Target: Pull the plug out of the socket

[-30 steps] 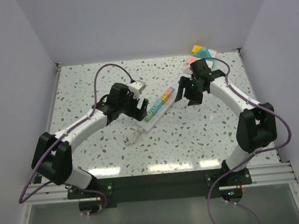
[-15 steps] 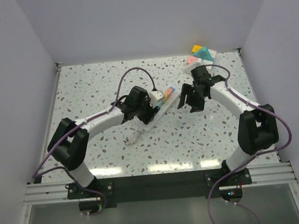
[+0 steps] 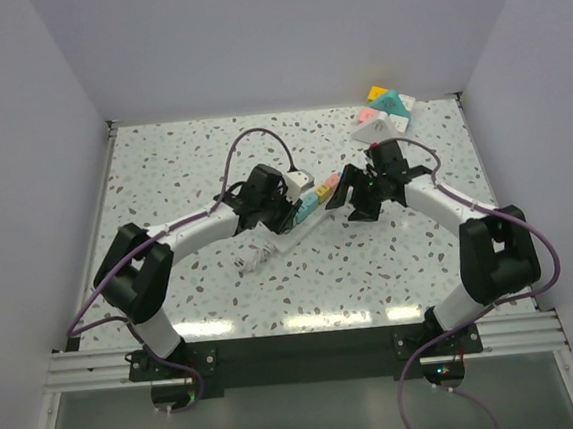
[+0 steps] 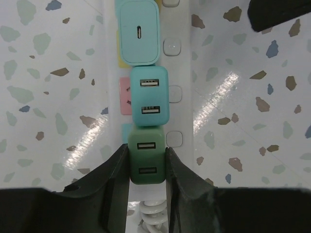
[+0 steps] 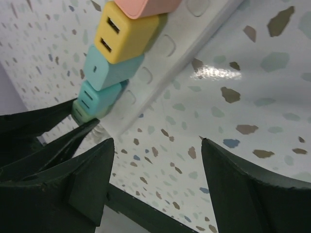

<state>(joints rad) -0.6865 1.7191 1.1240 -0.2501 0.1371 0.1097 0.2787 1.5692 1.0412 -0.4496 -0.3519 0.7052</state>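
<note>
A white socket strip (image 4: 182, 73) lies slantwise on the speckled table (image 3: 163, 175), with several coloured plugs in a row on it. My left gripper (image 4: 147, 151) is shut on the green plug (image 4: 147, 162) at the cord end of the strip, one finger pressed on each side. Beyond it sit a teal plug (image 4: 149, 97) and a pale teal plug (image 4: 140, 31). From above, my left gripper (image 3: 288, 212) covers that end of the strip (image 3: 311, 212). My right gripper (image 5: 156, 141) hangs open above bare table beside the strip (image 5: 180, 53), near its yellow plug (image 5: 124, 36).
The strip's white cord (image 3: 253, 261) curls on the table toward the front. A pile of coloured blocks (image 3: 383, 111) sits in the back right corner. White walls close the table on three sides.
My left gripper moved right onto the strip's cord end and shut on the green plug. My right gripper came down and left, closer to the strip's far end.
</note>
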